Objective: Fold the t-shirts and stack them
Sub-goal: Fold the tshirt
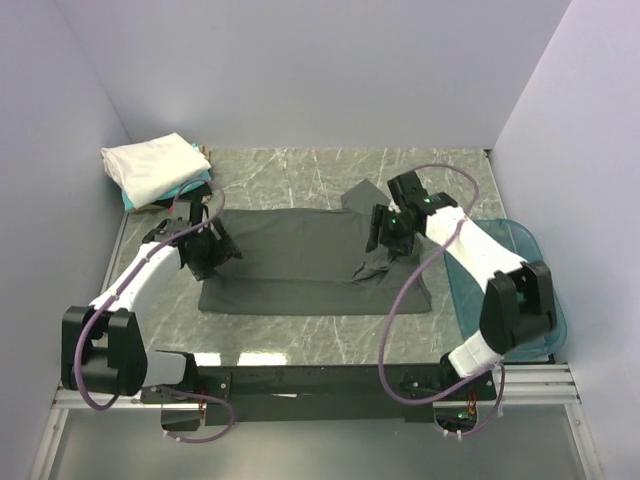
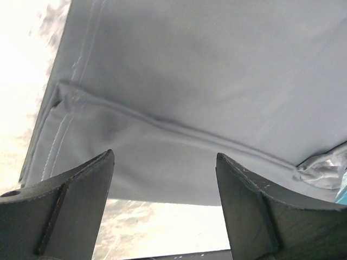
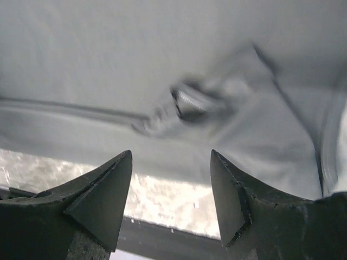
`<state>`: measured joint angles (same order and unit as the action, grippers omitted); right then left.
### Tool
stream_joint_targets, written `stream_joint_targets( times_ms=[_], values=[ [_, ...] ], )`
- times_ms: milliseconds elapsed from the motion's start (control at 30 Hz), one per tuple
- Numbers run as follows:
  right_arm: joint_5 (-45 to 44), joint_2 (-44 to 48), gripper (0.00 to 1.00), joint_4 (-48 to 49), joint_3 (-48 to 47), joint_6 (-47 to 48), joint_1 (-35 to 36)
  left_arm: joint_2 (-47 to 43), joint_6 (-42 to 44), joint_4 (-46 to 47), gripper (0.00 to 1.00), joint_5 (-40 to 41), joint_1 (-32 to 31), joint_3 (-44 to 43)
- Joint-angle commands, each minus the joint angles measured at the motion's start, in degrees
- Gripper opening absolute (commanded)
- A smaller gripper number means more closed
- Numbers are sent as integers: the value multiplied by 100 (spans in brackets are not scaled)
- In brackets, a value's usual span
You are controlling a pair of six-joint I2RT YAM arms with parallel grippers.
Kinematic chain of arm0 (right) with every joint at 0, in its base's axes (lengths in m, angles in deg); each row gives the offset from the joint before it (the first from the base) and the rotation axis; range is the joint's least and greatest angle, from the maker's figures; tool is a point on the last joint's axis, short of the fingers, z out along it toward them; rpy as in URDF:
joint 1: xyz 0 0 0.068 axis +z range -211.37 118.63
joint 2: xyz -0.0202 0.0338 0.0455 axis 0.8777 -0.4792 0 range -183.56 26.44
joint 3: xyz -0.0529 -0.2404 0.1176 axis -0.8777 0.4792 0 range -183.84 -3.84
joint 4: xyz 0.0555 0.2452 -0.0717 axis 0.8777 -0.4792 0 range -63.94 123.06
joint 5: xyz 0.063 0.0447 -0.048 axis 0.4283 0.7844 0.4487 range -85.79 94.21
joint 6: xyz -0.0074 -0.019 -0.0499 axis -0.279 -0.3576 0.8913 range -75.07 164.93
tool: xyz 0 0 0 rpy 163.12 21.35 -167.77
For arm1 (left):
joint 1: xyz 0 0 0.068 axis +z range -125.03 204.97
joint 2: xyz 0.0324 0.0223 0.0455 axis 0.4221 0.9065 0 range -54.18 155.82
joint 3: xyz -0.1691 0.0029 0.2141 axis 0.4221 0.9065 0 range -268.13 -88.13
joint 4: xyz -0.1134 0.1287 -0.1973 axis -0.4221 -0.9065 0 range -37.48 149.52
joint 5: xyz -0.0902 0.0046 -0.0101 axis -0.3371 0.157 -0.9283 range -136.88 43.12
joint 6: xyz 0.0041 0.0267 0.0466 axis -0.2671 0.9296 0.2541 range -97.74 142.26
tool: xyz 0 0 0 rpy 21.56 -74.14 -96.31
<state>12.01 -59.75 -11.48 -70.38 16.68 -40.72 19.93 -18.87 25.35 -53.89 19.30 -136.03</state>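
Observation:
A large dark charcoal-grey t-shirt [image 1: 300,262] lies spread flat across the middle of the table, with a fold line along its length and a bunched wrinkle [image 1: 375,266] near its right end. My left gripper [image 1: 212,250] hovers over the shirt's left edge, open and empty. In the left wrist view the grey cloth [image 2: 217,81] fills the frame above the open left gripper [image 2: 165,154]. My right gripper [image 1: 386,234] hangs above the right part, also open. The right wrist view shows the shirt [image 3: 108,65], its crumpled bunch [image 3: 190,103] and the open right gripper [image 3: 171,154]. Folded shirts are stacked at the back left, white [image 1: 150,165] over teal [image 1: 137,202].
A translucent blue plastic tub [image 1: 525,262] sits on the table at its right edge beside the right arm. The marble tabletop [image 1: 300,170] is closed in by pale walls on three sides. Both arms' purple cables loop over the arms.

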Motion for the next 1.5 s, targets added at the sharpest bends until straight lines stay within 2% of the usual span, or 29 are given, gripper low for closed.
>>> stream_joint_targets(
  times_ms=[0,133,333,567,1033,1467],
  values=[
    [257,-660,66,129,-490,390,1,244,113,-2,81,147,-127,-360],
    [477,-1319,66,112,-842,496,1,394,43,95,81,138,-250,-422],
    [767,-1611,66,173,-755,663,1,552,-27,183,81,120,-303,-378],
    [1242,-1690,66,331,-553,610,1,658,8,227,82,173,-312,-325],
    [1418,-2174,65,454,-676,830,54,640,105,200,82,252,-312,-246],
    [1770,-2217,65,621,-807,680,458,737,175,245,83,217,-312,-185]
  ],
)
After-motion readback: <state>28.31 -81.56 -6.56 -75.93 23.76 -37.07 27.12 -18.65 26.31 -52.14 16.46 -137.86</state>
